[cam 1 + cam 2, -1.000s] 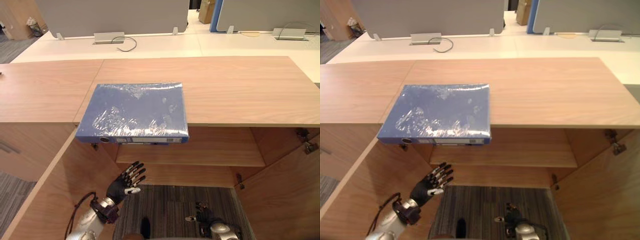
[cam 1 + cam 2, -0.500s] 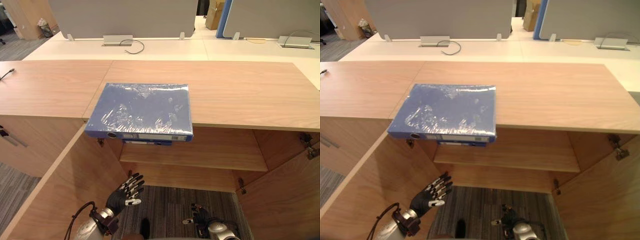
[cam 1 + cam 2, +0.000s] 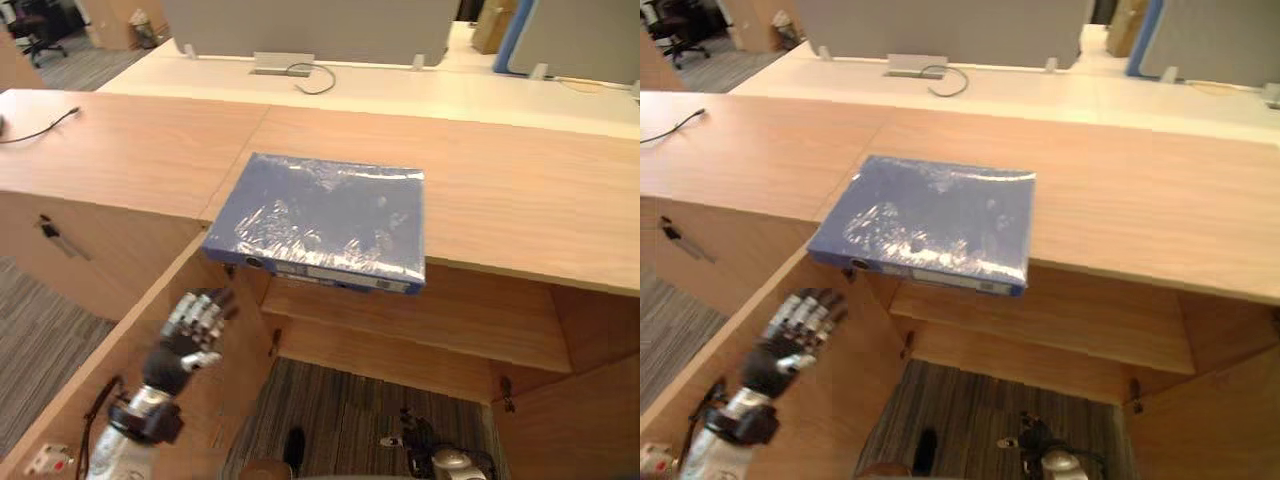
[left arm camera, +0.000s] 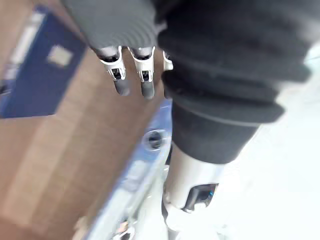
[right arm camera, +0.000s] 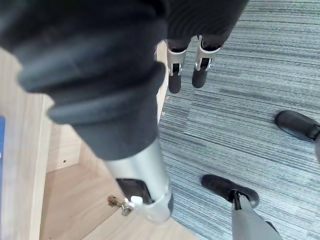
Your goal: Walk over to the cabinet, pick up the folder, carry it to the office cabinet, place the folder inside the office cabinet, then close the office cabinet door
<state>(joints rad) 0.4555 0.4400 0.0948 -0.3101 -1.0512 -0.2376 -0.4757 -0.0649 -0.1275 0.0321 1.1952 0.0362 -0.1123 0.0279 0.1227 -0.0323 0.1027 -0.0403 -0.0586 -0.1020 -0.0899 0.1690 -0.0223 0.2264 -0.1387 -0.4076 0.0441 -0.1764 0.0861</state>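
The left hand (image 3: 188, 330), fingers spread and empty, has risen toward the near left corner of the blue folder (image 3: 325, 220). The folder lies untouched on the tabletop (image 3: 520, 190), overhanging its edge. The right hand (image 5: 174, 75) hangs slack well below the folder. No pickup is underway.

folder (image 3: 325, 220) overhanging open cabinet (image 3: 420, 320), door (image 3: 235, 390) swung out left

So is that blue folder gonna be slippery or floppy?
Probably slippery: the blue folder is wrapped in shiny crinkled film. Likely stiff, given its thick spine. Its front edge overhangs the cabinet top, so it might tip.
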